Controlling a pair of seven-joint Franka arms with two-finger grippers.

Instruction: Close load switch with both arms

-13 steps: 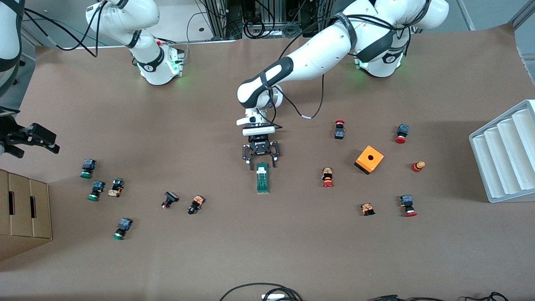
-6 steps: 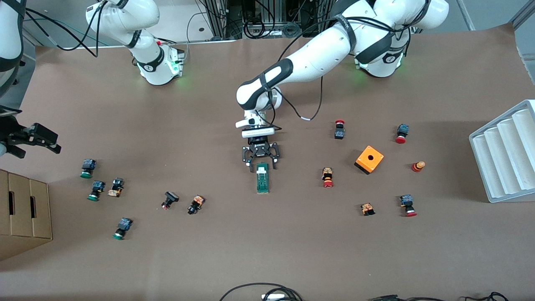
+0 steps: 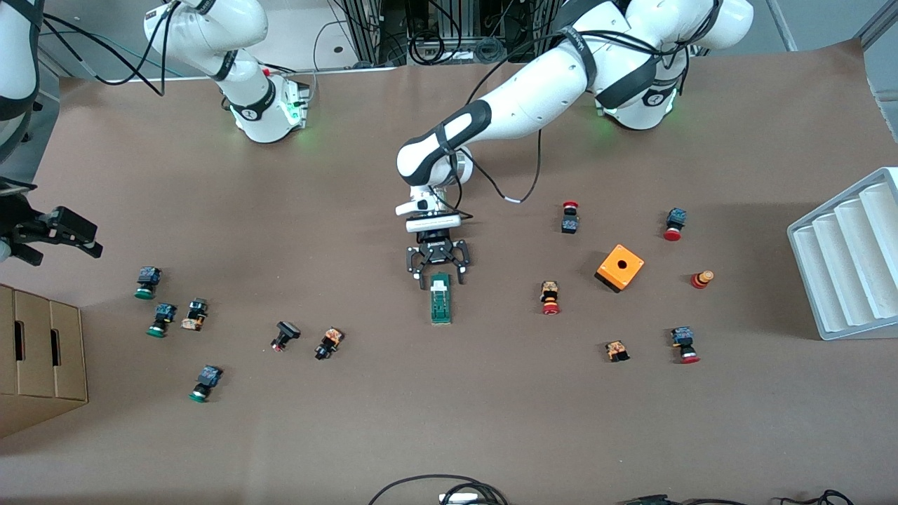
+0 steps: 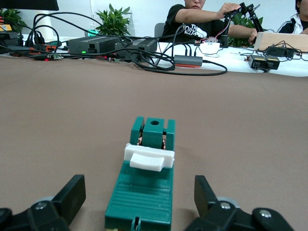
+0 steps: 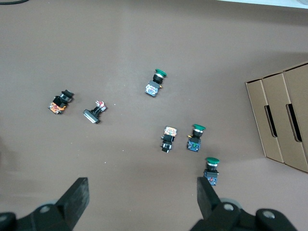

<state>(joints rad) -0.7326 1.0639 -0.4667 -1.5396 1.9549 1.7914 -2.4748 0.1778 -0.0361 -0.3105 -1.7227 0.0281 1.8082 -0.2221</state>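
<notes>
Even overhead light fills the front view, bright but not harsh, and the brown table [image 3: 449,421] reads matte with no glare. Soft shadows fall beside the orange box [image 3: 620,267] and the white stepped tray [image 3: 849,256], and a broad darker band runs across the table near the cardboard box [image 3: 38,358]. Green glow spots mark both arm bases. In the left wrist view the load switch [image 4: 144,187] is sharp (its white tab almost blown out), while the bright background is softer. The right wrist view is dimmer and flatter, the small push buttons [image 5: 195,139] casting barely any shadow.
</notes>
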